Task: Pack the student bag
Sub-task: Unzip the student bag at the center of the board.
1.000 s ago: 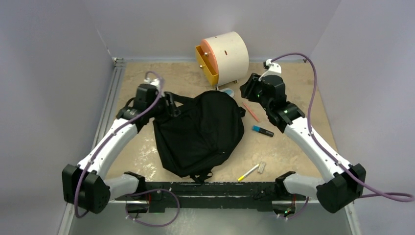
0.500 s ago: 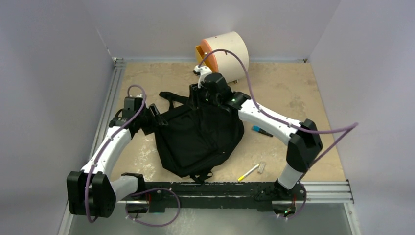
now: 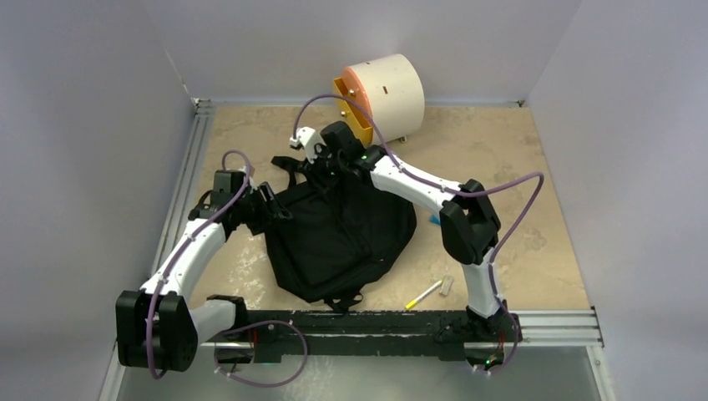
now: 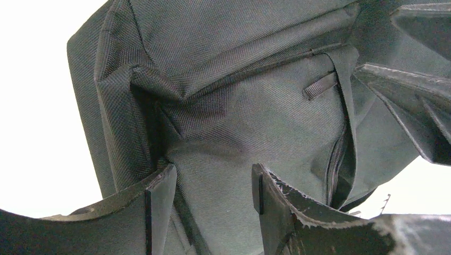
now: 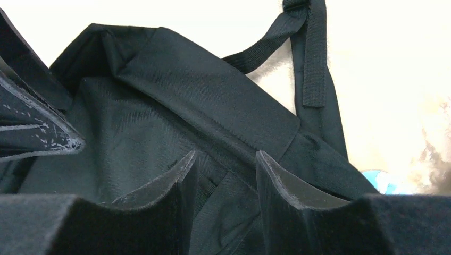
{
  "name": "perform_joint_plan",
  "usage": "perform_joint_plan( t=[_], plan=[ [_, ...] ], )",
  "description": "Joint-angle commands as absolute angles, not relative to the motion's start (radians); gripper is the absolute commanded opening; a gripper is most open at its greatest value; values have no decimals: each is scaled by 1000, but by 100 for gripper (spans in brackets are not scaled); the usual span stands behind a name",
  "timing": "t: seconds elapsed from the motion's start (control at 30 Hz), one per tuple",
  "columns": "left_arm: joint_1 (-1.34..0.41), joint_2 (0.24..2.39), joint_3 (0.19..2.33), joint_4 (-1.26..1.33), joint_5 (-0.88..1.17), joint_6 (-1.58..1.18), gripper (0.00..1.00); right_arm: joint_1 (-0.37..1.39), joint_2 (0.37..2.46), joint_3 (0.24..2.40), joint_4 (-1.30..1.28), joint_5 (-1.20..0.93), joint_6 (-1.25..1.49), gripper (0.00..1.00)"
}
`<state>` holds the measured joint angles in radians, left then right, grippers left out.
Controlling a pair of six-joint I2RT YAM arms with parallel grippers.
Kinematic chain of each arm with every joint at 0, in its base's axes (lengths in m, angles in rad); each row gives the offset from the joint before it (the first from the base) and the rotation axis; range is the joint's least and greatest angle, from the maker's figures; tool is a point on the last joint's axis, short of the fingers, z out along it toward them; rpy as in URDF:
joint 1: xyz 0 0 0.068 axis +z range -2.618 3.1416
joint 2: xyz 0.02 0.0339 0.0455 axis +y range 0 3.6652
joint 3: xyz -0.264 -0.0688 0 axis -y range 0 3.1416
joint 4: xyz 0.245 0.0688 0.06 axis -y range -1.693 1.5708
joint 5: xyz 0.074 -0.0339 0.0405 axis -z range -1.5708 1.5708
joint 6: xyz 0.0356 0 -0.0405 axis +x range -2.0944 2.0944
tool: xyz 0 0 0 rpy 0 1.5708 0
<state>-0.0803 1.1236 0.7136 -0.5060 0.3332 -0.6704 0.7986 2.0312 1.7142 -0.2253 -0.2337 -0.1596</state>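
Two robot arms are reaching to a student bag, a large black backpack that is lying flat in the middle of a tan counter. At the bag's ten o'clock edge, the left end effector is sitting with its fingers apart and dark fabric bunching between them; I cannot tell whether they are clamping it. The right arm is stretching across the bag, and its end effector is hovering at the bag's twelve o'clock end, fingers spread over a folded rim near a black strap. A cream drawer box is standing at the counter's twelve o'clock edge. A yellow marker is lying at the bag's four o'clock.
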Motion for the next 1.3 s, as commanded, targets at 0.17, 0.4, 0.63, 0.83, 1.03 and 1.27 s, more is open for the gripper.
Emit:
perform_joint_plan(
  t=[0.17,0.4,0.63,0.83,1.03,1.27],
  plan=[
    [-76,1133,713,-463,359,-677,54,799,2064,1801,-298,-290,-372,51],
    [-76,1140,719,-470,356,-665,54,798,1885,1535,14,-472,-450,64],
    [-75,1150,722,-473,352,-660,54,792,1977,1708,-340,-636,-754,63],
    [-75,1152,727,-466,357,-665,54,787,2194,1993,-681,-609,-902,60],
    [-76,1157,738,-471,361,-656,54,780,2176,1958,-659,-600,-899,61],
    [-75,1154,737,-474,362,-650,54,773,2146,1926,-653,-618,-905,62]
  ],
)
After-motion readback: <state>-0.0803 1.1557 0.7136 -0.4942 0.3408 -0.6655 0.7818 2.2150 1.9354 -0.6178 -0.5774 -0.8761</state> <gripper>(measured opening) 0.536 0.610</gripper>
